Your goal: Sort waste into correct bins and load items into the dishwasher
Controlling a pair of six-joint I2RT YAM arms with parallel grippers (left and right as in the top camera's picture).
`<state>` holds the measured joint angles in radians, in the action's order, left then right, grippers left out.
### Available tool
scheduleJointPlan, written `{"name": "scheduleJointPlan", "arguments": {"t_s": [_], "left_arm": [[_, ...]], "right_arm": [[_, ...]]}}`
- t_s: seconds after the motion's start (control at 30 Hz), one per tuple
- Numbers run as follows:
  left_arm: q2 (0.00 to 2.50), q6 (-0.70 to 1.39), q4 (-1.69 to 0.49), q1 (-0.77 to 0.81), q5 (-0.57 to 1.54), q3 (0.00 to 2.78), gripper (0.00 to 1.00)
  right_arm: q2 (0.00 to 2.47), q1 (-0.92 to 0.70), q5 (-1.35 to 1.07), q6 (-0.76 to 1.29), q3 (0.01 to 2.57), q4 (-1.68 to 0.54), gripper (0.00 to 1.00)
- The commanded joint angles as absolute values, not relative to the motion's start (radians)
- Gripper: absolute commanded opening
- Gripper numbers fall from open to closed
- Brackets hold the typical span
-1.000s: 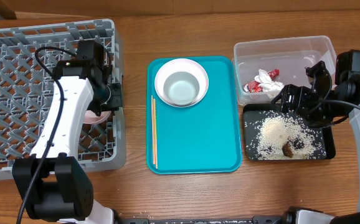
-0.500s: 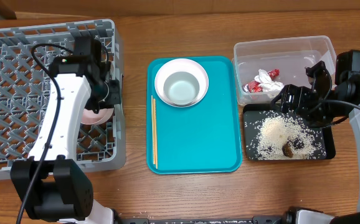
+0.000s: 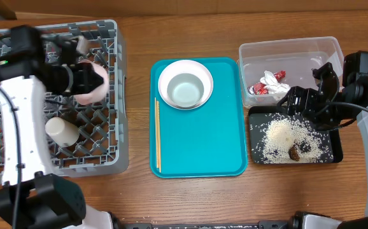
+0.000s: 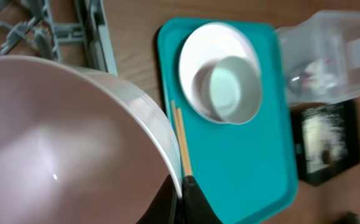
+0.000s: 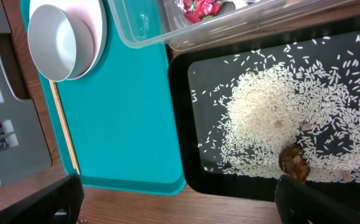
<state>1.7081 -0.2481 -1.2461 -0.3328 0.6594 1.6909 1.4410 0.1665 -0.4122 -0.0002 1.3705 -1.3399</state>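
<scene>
My left gripper (image 3: 80, 79) is shut on the rim of the pink bowl (image 3: 91, 83), holding it tilted above the grey dishwasher rack (image 3: 18, 159). In the left wrist view the fingers (image 4: 189, 202) pinch that pink bowl (image 4: 55, 143) at its edge. A small white cup (image 3: 62, 131) lies in the rack. The white plate (image 3: 168, 73) carries the pale bowl (image 3: 186, 89), and the chopsticks (image 3: 157, 135) lie beside them. My right gripper (image 3: 306, 105) hangs open over the black bin (image 3: 255, 149) of rice (image 5: 279, 118) and a brown lump (image 5: 294, 162). The wrapper (image 3: 270, 84) lies in the clear bin (image 3: 311, 51).
The teal tray (image 3: 203, 140) lies in the middle under the plate and chopsticks. The rack fills the left of the table. The clear bin stands directly behind the black bin at the right. Bare wood shows along the front edge.
My left arm has lifted the pink bowl from the rack's right side and swung it up and left over the rack, uncovering the white cup. The right arm has not moved.
</scene>
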Motion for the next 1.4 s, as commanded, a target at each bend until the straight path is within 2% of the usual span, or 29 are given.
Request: {"name": "scheduleJointPlan", "arguments": {"t_s": [0.0, 0.13, 0.23, 0.47, 0.77, 0.93, 0.97, 1.03, 1.13, 1.17, 1.2, 1.37], "left_arm": [[1.767, -0.387, -1.260, -0.413, 0.947, 1.705, 0.04], [1.886, -0.469, -1.314, -0.479, 1.092, 1.705, 0.04], [1.963, -0.503, -1.356, -0.495, 1.121, 1.705, 0.04], [2.071, -0.534, -1.406, -0.549, 1.123, 1.705, 0.04], [2.077, -0.588, -1.471, -0.656, 1.114, 1.705, 0.04], [2.077, -0.587, -1.493, -0.663, 1.024, 1.705, 0.04], [2.077, -0.587, -1.500, -0.663, 1.005, 1.705, 0.09], [2.077, -0.570, -1.520, -0.663, 0.970, 1.705, 0.36], [2.075, -0.535, -1.526, -0.668, 0.957, 1.705, 0.68], [2.072, -0.535, -1.528, -0.673, 0.954, 1.705, 0.89], [2.068, -0.535, -1.530, -0.678, 0.953, 1.705, 1.00], [2.021, -0.535, -1.544, -0.696, 0.954, 1.707, 1.00]], "right_arm": [[1.433, 0.163, -0.419, -0.001, 1.380, -1.337, 1.00], [1.433, 0.163, -0.419, -0.001, 1.380, -1.337, 1.00], [1.433, 0.163, -0.419, -0.001, 1.380, -1.337, 1.00], [1.433, 0.163, -0.419, -0.001, 1.380, -1.338, 1.00], [1.433, 0.163, -0.419, -0.001, 1.380, -1.337, 1.00], [1.433, 0.163, -0.419, -0.001, 1.380, -1.338, 1.00], [1.433, 0.163, -0.419, -0.001, 1.380, -1.338, 1.00], [1.433, 0.163, -0.419, -0.001, 1.380, -1.338, 1.00], [1.433, 0.163, -0.419, -0.001, 1.380, -1.338, 1.00], [1.433, 0.163, -0.419, -0.001, 1.380, -1.338, 1.00], [1.433, 0.163, -0.419, -0.001, 1.380, -1.338, 1.00], [1.433, 0.163, -0.419, -0.001, 1.380, -1.337, 1.00]]}}
